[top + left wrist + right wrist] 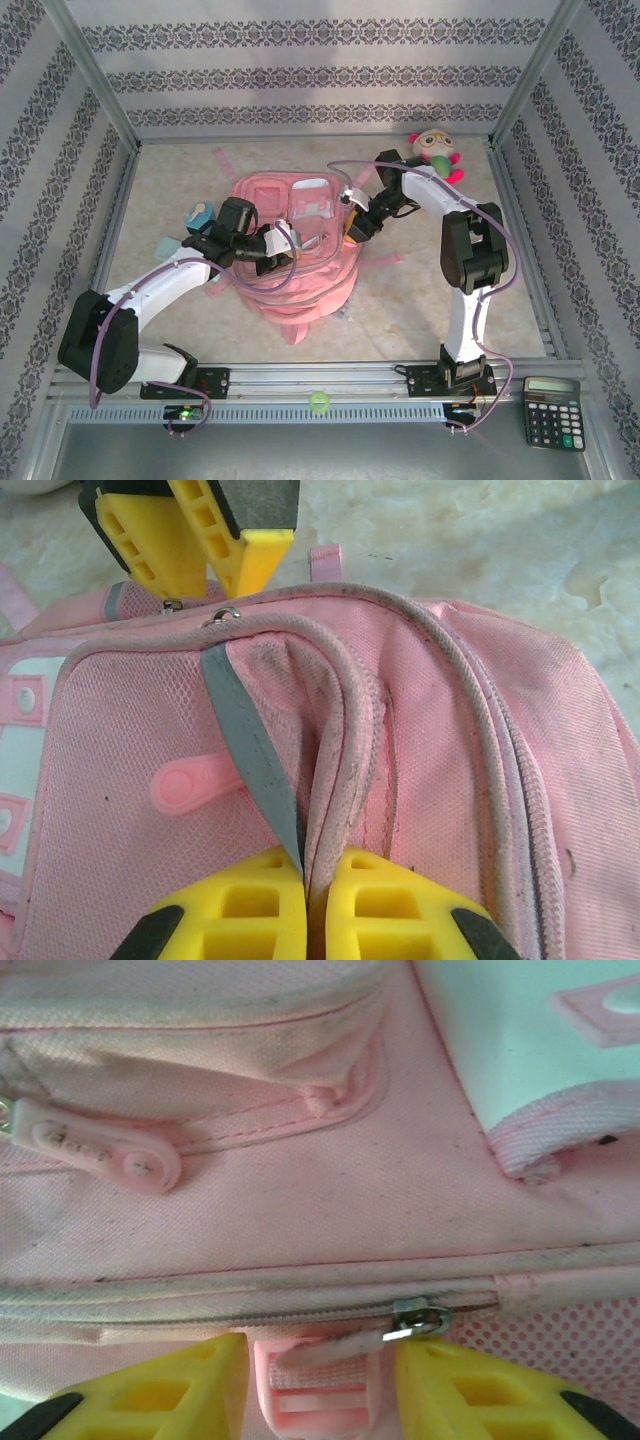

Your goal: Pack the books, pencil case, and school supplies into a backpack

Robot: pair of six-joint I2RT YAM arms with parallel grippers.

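Much of the pink backpack (310,285) at mid-table hides under the arms, where the left gripper (310,880) pinches its piped seam tight and the right gripper (322,1352) straddles a pink zipper pull (300,1385), jaws partway apart, while another pull (100,1148) bears unreadable embossed marks, a teal-and-white piece (197,213) peeks out beside the left arm, and a plush toy (437,150) sits well apart.

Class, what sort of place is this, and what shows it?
Likely a robot test cell: left arm and right arm bolted to a rail, patterned walls boxing in the table, a backpack staged on it.
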